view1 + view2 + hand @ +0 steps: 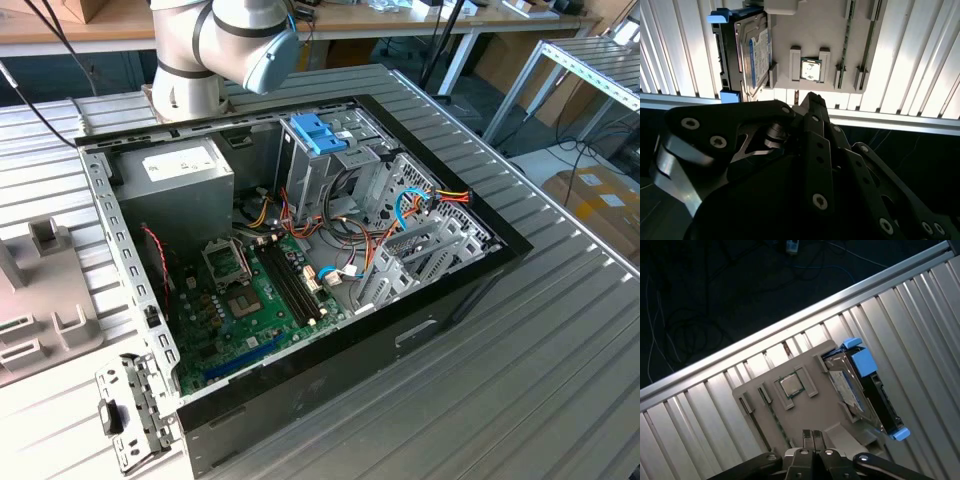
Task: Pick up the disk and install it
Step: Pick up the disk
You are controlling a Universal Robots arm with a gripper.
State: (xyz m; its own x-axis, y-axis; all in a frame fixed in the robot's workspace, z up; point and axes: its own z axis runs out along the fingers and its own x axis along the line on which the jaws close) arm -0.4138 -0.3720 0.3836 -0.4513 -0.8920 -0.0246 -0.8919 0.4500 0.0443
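Our gripper (812,436) hangs with fingers (807,439) pressed together, empty, above the grey holder (825,402), while the disk (865,390) stands on edge in that holder's side slot. Lowered off-line or unopened, we judge it could strike the processor chip (789,385) or tip the disk from its slot.

— Where's the disk (747,47)?
— On edge in the grey holder (805,30) on the ribbed counter (920,60), with a small chip (810,69) slotted beside it.
— And the claw (811,100)?
— By the holder's edge, apart from the disk.
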